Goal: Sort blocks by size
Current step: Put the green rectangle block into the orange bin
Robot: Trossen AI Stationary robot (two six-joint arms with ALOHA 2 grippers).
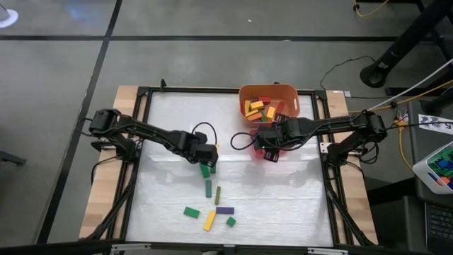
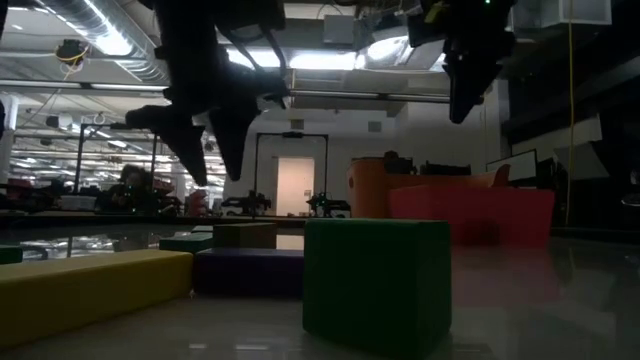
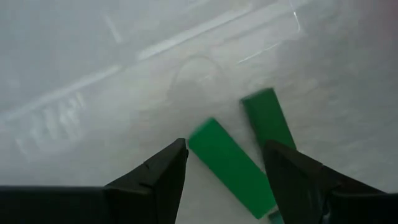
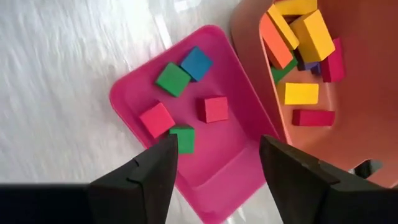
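My left gripper (image 1: 207,161) hangs open, pointing down, above two green bars (image 3: 230,165) (image 3: 268,118) that lie flat on the white table; it is clear of both. Nearer the front edge lie more blocks: an olive bar (image 1: 217,195), a green bar (image 1: 191,212), a yellow bar (image 1: 209,220), a purple bar (image 1: 225,210) and a green cube (image 1: 231,222). My right gripper (image 4: 216,142) stands open and empty above the pink tray (image 4: 124,93), which holds several small cubes.
The orange bin (image 1: 244,92) stands at the table's far edge, touching the tray's far side, with yellow, red, orange and green bars inside. A black frame (image 1: 145,142) borders the white surface. Cables and a stand lie on the floor beyond the far right corner.
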